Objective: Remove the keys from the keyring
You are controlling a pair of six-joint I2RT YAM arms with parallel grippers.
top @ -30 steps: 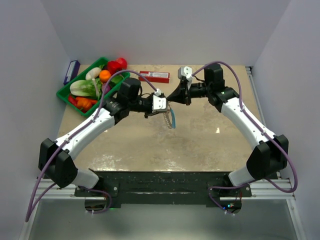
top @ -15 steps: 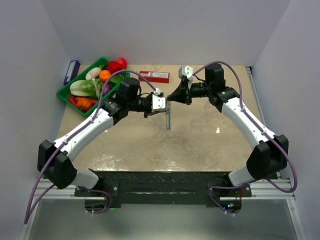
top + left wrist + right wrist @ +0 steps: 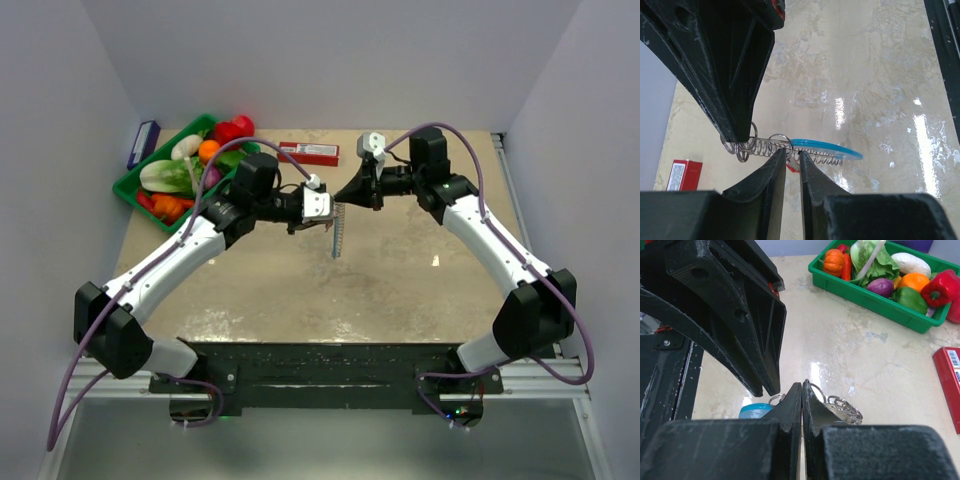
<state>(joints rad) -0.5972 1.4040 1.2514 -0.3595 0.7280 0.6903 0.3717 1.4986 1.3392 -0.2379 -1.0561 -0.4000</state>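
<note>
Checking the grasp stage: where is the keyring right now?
In the top view, the keyring hangs over the middle of the table, held between the left tool and the right tool where their tips meet, in front of the red box.

keyring: blue section | keys: silvery | tray: green | box: red | table: mottled beige

A lab test booth: plain white walls box in a beige table, with the left arm and right arm bolted to a metal frame.
</note>
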